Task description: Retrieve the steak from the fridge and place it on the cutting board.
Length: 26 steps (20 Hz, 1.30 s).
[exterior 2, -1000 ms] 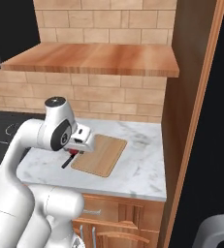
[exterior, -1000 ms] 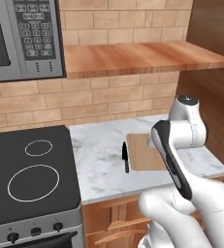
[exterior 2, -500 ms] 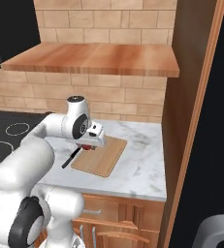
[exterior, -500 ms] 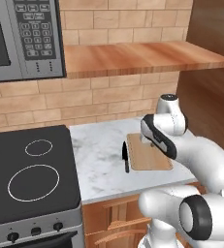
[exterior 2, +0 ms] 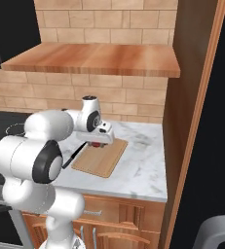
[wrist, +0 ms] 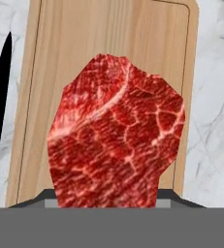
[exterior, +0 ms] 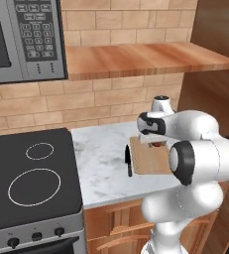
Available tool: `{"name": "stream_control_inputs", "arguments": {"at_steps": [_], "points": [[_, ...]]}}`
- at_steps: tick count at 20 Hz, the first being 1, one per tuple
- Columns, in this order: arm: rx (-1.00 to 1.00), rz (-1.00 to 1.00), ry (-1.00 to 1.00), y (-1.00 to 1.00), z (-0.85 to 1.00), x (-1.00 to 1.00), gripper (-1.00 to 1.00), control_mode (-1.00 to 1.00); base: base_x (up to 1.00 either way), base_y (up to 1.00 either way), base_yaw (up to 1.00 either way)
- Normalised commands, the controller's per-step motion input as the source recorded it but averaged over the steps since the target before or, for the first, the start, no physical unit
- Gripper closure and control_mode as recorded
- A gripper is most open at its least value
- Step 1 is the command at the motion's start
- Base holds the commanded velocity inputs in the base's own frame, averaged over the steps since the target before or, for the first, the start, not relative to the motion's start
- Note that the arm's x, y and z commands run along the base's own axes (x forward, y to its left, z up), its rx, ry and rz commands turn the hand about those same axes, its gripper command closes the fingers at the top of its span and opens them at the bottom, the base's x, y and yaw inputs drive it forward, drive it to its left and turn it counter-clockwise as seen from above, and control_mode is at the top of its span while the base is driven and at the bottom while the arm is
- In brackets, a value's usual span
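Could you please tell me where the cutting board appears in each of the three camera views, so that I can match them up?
Left base view: the cutting board lies right of centre on the marble counter, partly behind the arm.
Right base view: it lies at centre, below the gripper.
Hand view: it fills the upper middle, behind the steak.
Shared landmark: the black knife lies along the board's edge in all three.
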Motion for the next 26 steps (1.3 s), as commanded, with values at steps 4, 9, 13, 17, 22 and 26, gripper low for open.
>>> {"name": "stream_control_inputs", "arguments": {"at_steps": [4,9,13,17,22,26], "points": [[0.0,0.0,0.0,-0.04,-0.57,0.16,1.0,-1.0,0.0,0.0,0.0],[0.0,0.0,-0.06,-0.01,-0.54,0.0,1.0,-1.0,0.0,0.0,0.0],[0.0,0.01,-0.09,0.0,-0.43,0.07,1.0,-1.0,0.0,0.0,0.0],[0.0,0.01,-0.1,0.0,-0.31,0.08,1.0,-1.0,0.0,0.0,0.0],[0.01,0.0,-0.02,0.0,-0.17,0.04,1.0,-1.0,0.0,0.0,0.0],[0.0,0.0,0.0,0.0,-0.09,0.0,1.0,-1.0,0.0,0.0,0.0]]}}
